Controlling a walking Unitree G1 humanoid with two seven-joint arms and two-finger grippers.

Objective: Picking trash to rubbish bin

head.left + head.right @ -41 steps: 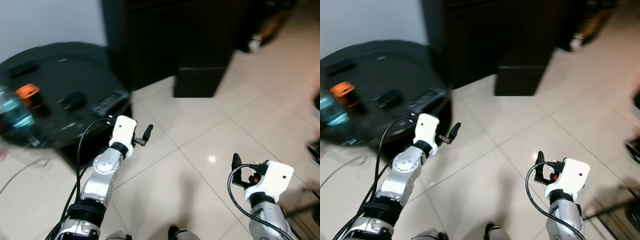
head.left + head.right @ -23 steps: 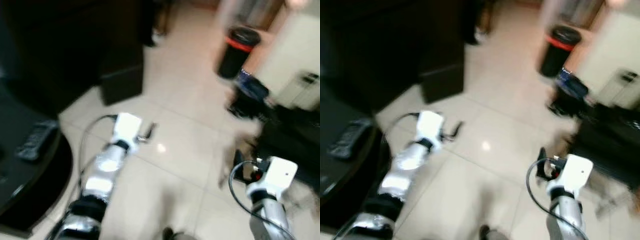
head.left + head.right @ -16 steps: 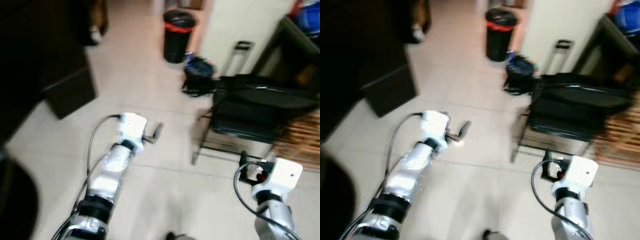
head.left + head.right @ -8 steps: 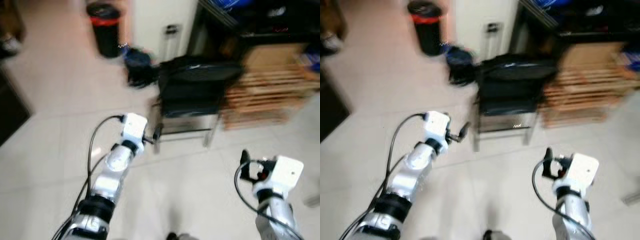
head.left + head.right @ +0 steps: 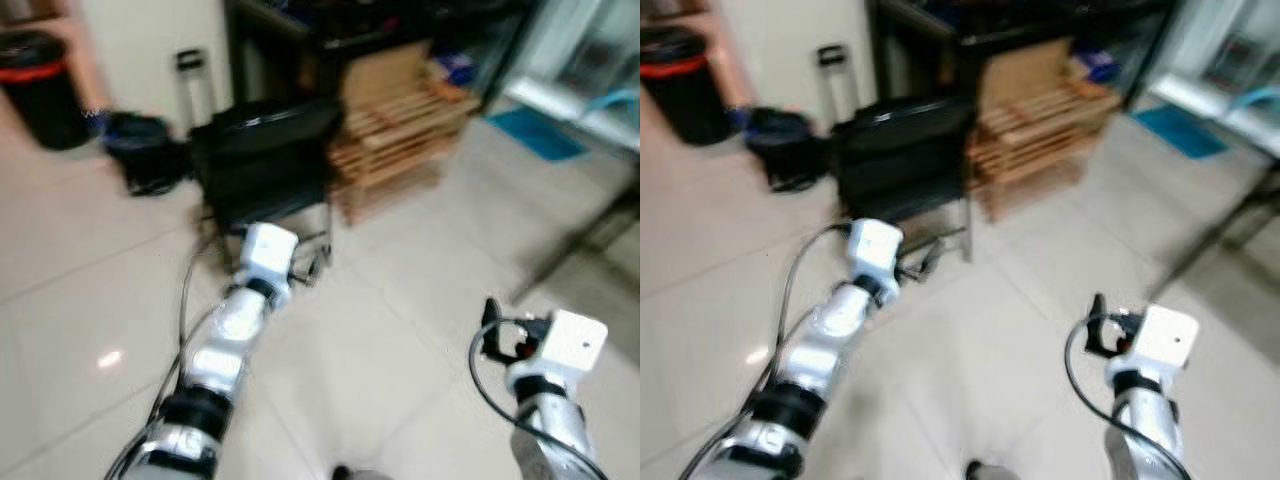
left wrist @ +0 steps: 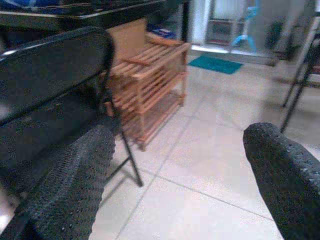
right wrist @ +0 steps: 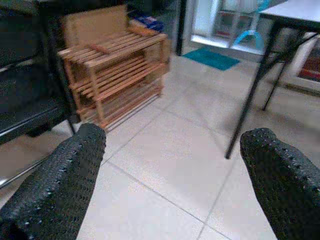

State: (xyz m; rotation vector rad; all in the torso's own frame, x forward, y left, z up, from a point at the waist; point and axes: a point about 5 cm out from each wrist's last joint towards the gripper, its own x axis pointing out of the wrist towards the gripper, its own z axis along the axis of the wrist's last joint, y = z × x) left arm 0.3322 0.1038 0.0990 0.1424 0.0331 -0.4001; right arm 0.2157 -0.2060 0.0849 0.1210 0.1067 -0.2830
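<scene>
Head views, blurred. Landmark: the black folding chair (image 5: 262, 165), which is standing on the pale glossy tiled floor (image 5: 400, 290) near the middle of the scene.

Far to the left of the chair, a black cylindrical rubbish bin with a red band (image 5: 42, 88) is standing at the picture's edge beside a cream wall. Between the bin and the chair, a dark bag (image 5: 145, 150) is lying on the floor, and an upright black handle (image 5: 189, 85) is rising just behind it. No piece of trash can be made out on the floor.

In front of the chair, the left gripper (image 5: 312, 268) is hanging in the air on its silver arm with a white wrist housing. In the left wrist view its two black textured fingers (image 6: 70, 185) are standing wide apart, with nothing between them; the chair and tiled floor are showing past them.

Just to the right of the chair, a low slatted wooden rack (image 5: 400, 125) is standing against dark shelving, with a brown cardboard sheet (image 7: 95, 25) leaning behind it. Farther right, a teal mat (image 5: 545, 135) is lying on the floor.

Well to the right of the chair and nearer the camera, the right gripper (image 5: 490, 325) is hanging over bare tiles. In the right wrist view its fingers (image 7: 60, 185) are likewise spread wide and holding nothing; black table legs (image 7: 250, 95) are showing beyond.
</scene>
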